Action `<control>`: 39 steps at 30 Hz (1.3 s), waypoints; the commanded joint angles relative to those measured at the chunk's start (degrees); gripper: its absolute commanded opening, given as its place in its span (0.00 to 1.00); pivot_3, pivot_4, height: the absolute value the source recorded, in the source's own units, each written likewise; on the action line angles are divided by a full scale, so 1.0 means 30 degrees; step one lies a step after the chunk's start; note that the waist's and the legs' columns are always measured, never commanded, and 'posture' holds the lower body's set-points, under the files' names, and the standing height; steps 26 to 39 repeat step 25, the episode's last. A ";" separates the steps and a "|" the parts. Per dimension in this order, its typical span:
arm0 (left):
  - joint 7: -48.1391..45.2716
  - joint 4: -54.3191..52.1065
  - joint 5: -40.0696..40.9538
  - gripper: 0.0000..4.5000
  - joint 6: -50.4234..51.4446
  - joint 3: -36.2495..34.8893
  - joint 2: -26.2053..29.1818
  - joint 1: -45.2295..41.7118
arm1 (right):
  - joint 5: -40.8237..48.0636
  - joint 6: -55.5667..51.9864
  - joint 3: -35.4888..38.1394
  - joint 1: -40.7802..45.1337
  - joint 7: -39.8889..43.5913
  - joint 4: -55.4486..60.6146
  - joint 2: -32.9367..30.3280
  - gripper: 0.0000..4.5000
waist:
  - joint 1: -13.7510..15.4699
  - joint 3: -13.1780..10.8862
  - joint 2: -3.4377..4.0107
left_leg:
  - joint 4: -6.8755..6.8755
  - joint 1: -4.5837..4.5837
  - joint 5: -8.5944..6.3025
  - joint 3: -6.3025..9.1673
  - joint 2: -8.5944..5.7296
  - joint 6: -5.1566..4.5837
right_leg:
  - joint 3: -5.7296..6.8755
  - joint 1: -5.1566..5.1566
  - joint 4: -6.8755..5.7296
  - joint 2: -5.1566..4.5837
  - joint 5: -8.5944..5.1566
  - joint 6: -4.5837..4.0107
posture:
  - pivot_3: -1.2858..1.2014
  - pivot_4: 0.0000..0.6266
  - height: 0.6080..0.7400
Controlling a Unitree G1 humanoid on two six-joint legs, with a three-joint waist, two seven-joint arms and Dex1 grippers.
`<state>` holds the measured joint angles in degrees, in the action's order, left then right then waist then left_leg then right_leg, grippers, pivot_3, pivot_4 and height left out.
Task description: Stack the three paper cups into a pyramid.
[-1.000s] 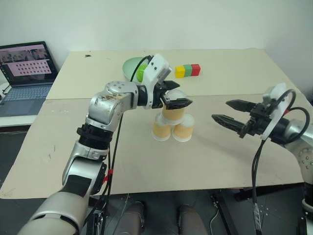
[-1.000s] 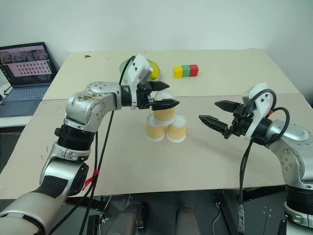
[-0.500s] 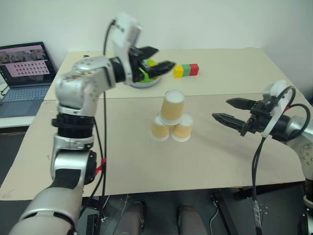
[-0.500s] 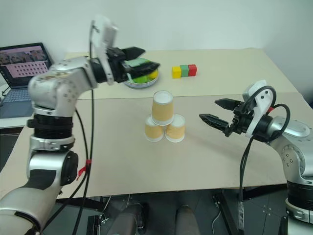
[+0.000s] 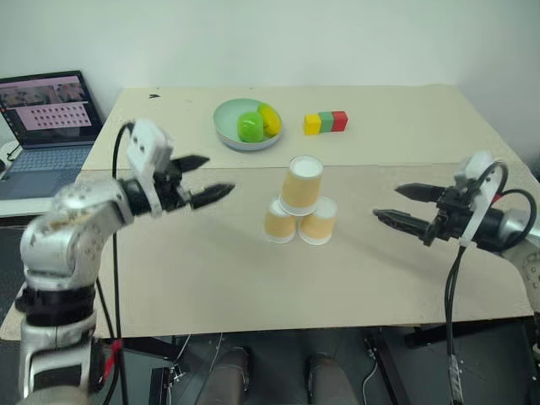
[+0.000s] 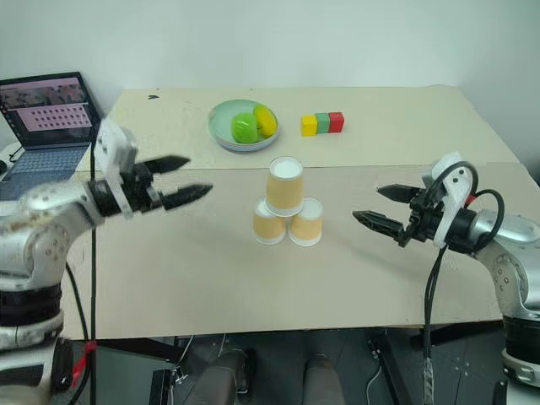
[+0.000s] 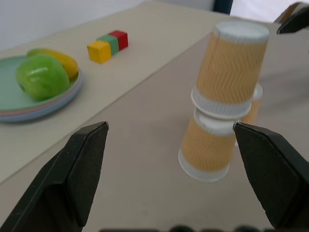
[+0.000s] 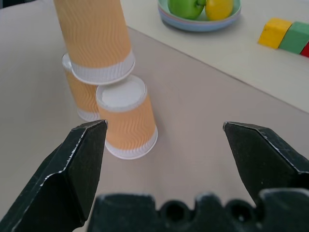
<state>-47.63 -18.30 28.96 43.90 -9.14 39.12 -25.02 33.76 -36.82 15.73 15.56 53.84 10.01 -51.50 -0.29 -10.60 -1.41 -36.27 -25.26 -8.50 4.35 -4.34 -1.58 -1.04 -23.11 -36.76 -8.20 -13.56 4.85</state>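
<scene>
Now the pyramid (image 5: 299, 202) of three paper cups stands complete, with the left gripper (image 5: 202, 177) and right gripper (image 5: 396, 205) spread wide and empty on either side of it.

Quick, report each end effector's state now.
Left end effector: open, holding nothing, left of the pyramid.
Right end effector: open, holding nothing, right of the pyramid.

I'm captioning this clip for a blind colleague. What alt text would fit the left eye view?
Three orange-tan paper cups stand upside down as a pyramid, two below and one on top, mid-table. The open left pincer and open right pincer hang either side, clear of it. Behind sit a green bowl of fruit and a row of coloured blocks.
</scene>
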 commanded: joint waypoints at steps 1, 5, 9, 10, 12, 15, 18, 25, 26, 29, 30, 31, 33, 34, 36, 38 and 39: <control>0.0977 -0.1029 -0.0809 0.98 -0.1676 0.0127 -0.0505 0.1793 | 0.0636 -0.0583 0.1830 -0.0842 -0.0452 0.0916 -0.0311 1.00 | 0.0067 0.0011 0.0018 | 0.0000 0.0003 0.0001 -0.0002 0.0007 0.0002 | 0.0002 0.0002 0.0005 0.0002 0.0006 -0.0007 | 0.52 0.24 1.00; 0.2154 -0.1261 -0.0585 0.98 -0.1731 0.0239 -0.1667 0.2537 | 0.0646 -0.0025 0.3042 -0.2690 -0.0816 0.1186 0.0301 1.00 | 0.0263 0.0009 0.0015 | -0.0002 0.0015 -0.0001 -0.0009 0.0022 0.0002 | 0.0002 0.0012 0.0002 0.0000 0.0005 -0.0011 | 0.52 0.24 1.00; 0.2603 -0.1406 -0.0266 0.98 -0.1657 0.0456 -0.2294 0.2448 | 0.1541 0.0101 0.4145 -0.3679 -0.1120 0.2162 0.1146 1.00 | 0.0316 0.0010 0.0014 | -0.0011 0.0016 0.0000 -0.0013 0.0022 0.0002 | 0.0008 0.0021 0.0004 0.0002 0.0004 -0.0008 | 0.52 0.24 1.00; 0.2598 -0.1440 -0.0173 0.98 -0.1641 0.0504 -0.2371 0.2387 | 0.1980 -0.0071 0.4409 -0.3713 -0.1232 0.2538 0.1375 1.00 | 0.0309 0.0010 0.0016 | -0.0012 0.0016 0.0000 -0.0013 0.0023 0.0002 | 0.0008 0.0019 0.0004 0.0003 0.0005 -0.0008 | 0.52 0.24 1.00; 0.2758 -0.1434 0.0112 0.98 -0.1525 0.0440 -0.2675 0.2184 | 0.2718 -0.0315 0.4722 -0.3828 -0.1375 0.3259 0.1687 1.00 | 0.0239 0.0011 0.0017 | -0.0009 0.0016 0.0000 -0.0019 0.0025 0.0001 | 0.0004 0.0015 0.0001 0.0003 0.0005 -0.0008 | 0.52 0.24 1.00; 0.2801 -0.1599 0.0321 0.98 -0.1555 0.0583 -0.2900 0.2133 | 0.3416 -0.0610 0.4848 -0.4148 -0.1546 0.4027 0.1865 1.00 | 0.0227 0.0011 0.0017 | -0.0010 0.0017 0.0000 -0.0021 0.0038 0.0001 | 0.0007 0.0016 0.0000 0.0013 0.0005 -0.0008 | 0.52 0.24 1.00; 0.2884 -0.1647 0.0437 0.98 -0.1603 0.0654 -0.2896 0.2237 | 0.3864 -0.0783 0.4829 -0.4383 -0.1781 0.4507 0.1868 1.00 | 0.0265 0.0011 0.0016 | -0.0011 0.0017 0.0000 -0.0021 0.0040 0.0001 | 0.0007 0.0021 0.0006 0.0014 0.0005 -0.0008 | 0.52 0.24 1.00; 0.2648 -0.1277 0.0303 0.98 -0.2061 0.0770 -0.2861 0.2666 | 0.3966 -0.0767 0.4432 -0.4712 -0.2379 0.4774 0.2008 1.00 | 0.0301 0.0010 0.0015 | -0.0011 0.0016 0.0000 -0.0021 0.0039 0.0001 | 0.0007 0.0020 0.0009 0.0015 0.0004 -0.0010 | 0.52 0.24 1.00; 0.2648 -0.1277 0.0303 0.98 -0.2061 0.0770 -0.2861 0.2666 | 0.3966 -0.0767 0.4432 -0.4712 -0.2379 0.4774 0.2008 1.00 | 0.0301 0.0010 0.0015 | -0.0011 0.0016 0.0000 -0.0021 0.0039 0.0001 | 0.0007 0.0020 0.0009 0.0015 0.0004 -0.0010 | 0.52 0.24 1.00; 0.2648 -0.1277 0.0303 0.98 -0.2061 0.0770 -0.2861 0.2666 | 0.3966 -0.0767 0.4432 -0.4712 -0.2379 0.4774 0.2008 1.00 | 0.0301 0.0010 0.0015 | -0.0011 0.0016 0.0000 -0.0021 0.0039 0.0001 | 0.0007 0.0020 0.0009 0.0015 0.0004 -0.0010 | 0.52 0.24 1.00; 0.2648 -0.1277 0.0303 0.98 -0.2061 0.0770 -0.2861 0.2666 | 0.3966 -0.0767 0.4432 -0.4712 -0.2379 0.4774 0.2008 1.00 | 0.0301 0.0010 0.0015 | -0.0011 0.0016 0.0000 -0.0021 0.0039 0.0001 | 0.0007 0.0020 0.0009 0.0015 0.0004 -0.0010 | 0.52 0.24 1.00; 0.2648 -0.1277 0.0303 0.98 -0.2061 0.0770 -0.2861 0.2666 | 0.3966 -0.0767 0.4432 -0.4712 -0.2379 0.4774 0.2008 1.00 | 0.0301 0.0010 0.0015 | -0.0011 0.0016 0.0000 -0.0021 0.0039 0.0001 | 0.0007 0.0020 0.0009 0.0015 0.0004 -0.0010 | 0.52 0.24 1.00; 0.2648 -0.1277 0.0303 0.98 -0.2061 0.0770 -0.2861 0.2666 | 0.3966 -0.0767 0.4432 -0.4712 -0.2379 0.4774 0.2008 1.00 | 0.0301 0.0010 0.0015 | -0.0011 0.0016 0.0000 -0.0021 0.0039 0.0001 | 0.0007 0.0020 0.0009 0.0015 0.0004 -0.0010 | 0.52 0.24 1.00; 0.2648 -0.1277 0.0303 0.98 -0.2061 0.0770 -0.2861 0.2666 | 0.3966 -0.0767 0.4432 -0.4712 -0.2379 0.4774 0.2008 1.00 | 0.0301 0.0010 0.0015 | -0.0011 0.0016 0.0000 -0.0021 0.0039 0.0001 | 0.0007 0.0020 0.0009 0.0015 0.0004 -0.0010 | 0.52 0.24 1.00; 0.2648 -0.1277 0.0303 0.98 -0.2061 0.0770 -0.2861 0.2666 | 0.3966 -0.0767 0.4432 -0.4712 -0.2379 0.4774 0.2008 1.00 | 0.0301 0.0010 0.0015 | -0.0011 0.0016 0.0000 -0.0021 0.0039 0.0001 | 0.0007 0.0020 0.0009 0.0015 0.0004 -0.0010 | 0.52 0.24 1.00; 0.2648 -0.1277 0.0303 0.98 -0.2061 0.0770 -0.2861 0.2666 | 0.3966 -0.0767 0.4432 -0.4712 -0.2379 0.4774 0.2008 1.00 | 0.0301 0.0010 0.0015 | -0.0011 0.0016 0.0000 -0.0021 0.0039 0.0001 | 0.0007 0.0020 0.0009 0.0015 0.0004 -0.0010 | 0.52 0.24 1.00; 0.2648 -0.1277 0.0303 0.98 -0.2061 0.0770 -0.2861 0.2666 | 0.3966 -0.0767 0.4432 -0.4712 -0.2379 0.4774 0.2008 1.00 | 0.0301 0.0010 0.0015 | -0.0011 0.0016 0.0000 -0.0021 0.0039 0.0001 | 0.0007 0.0020 0.0009 0.0015 0.0004 -0.0010 | 0.52 0.24 1.00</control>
